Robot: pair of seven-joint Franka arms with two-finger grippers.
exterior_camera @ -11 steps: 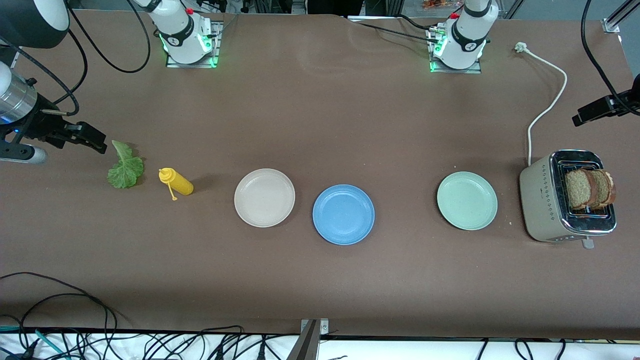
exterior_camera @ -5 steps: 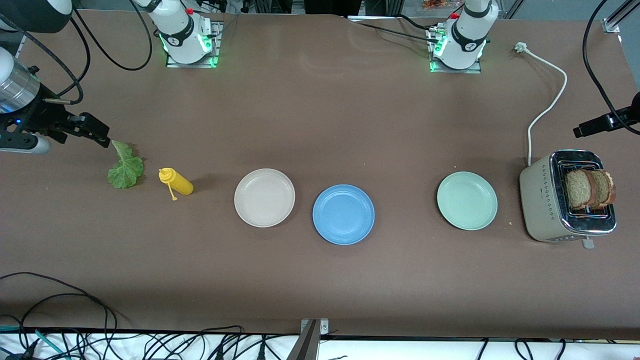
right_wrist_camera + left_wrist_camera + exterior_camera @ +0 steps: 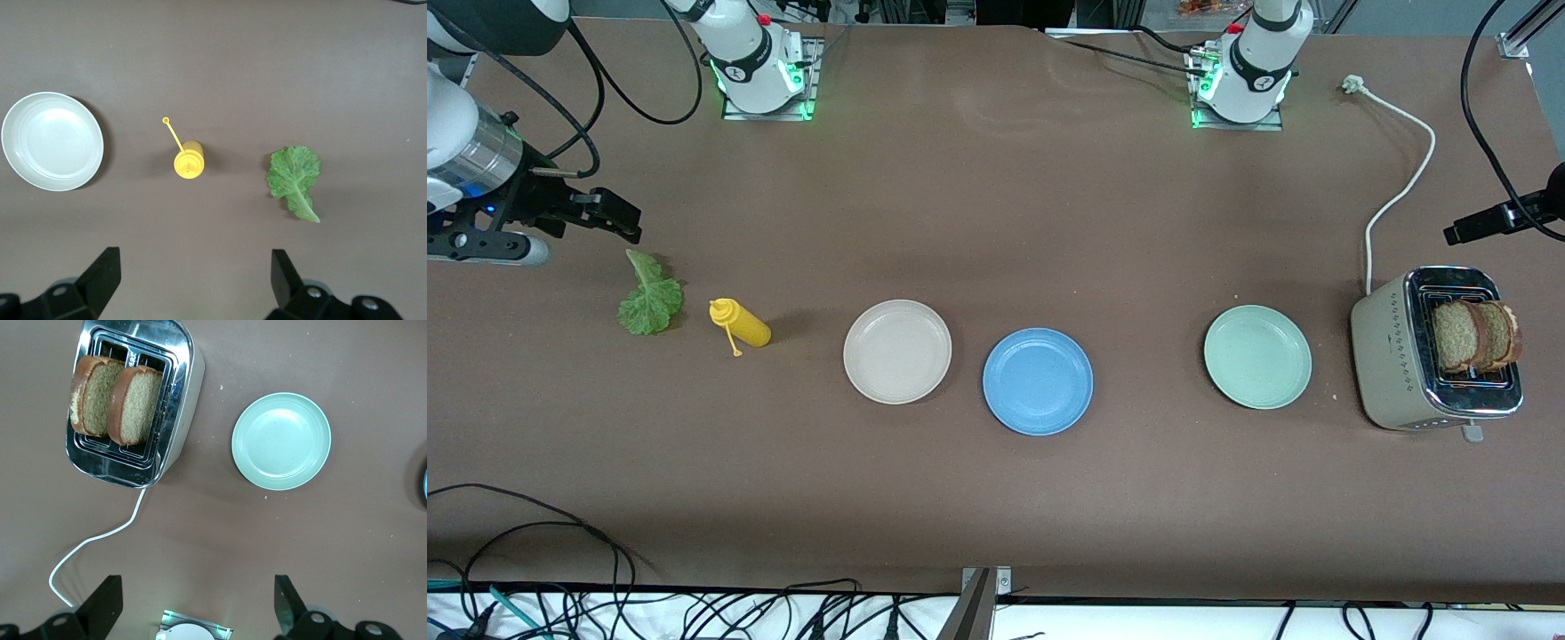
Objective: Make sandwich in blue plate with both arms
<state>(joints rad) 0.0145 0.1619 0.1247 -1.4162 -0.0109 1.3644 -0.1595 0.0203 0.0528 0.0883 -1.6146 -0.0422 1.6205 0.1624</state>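
You see the silver toaster (image 3: 1436,356) at the left arm's end, two brown bread slices (image 3: 1476,335) in it. The round blue plate (image 3: 1038,381) sits mid-table. Both black grippers – right (image 3: 618,218), left (image 3: 197,603) – hang spread wide, holding nothing; the green lettuce leaf (image 3: 648,296) lies below the right one.

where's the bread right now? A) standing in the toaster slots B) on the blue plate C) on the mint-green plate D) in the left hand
A: both bread slices stand upright in the toaster at the left arm's end of the table; the blue plate and mint-green plate hold nothing, and the left hand is open with nothing in it.
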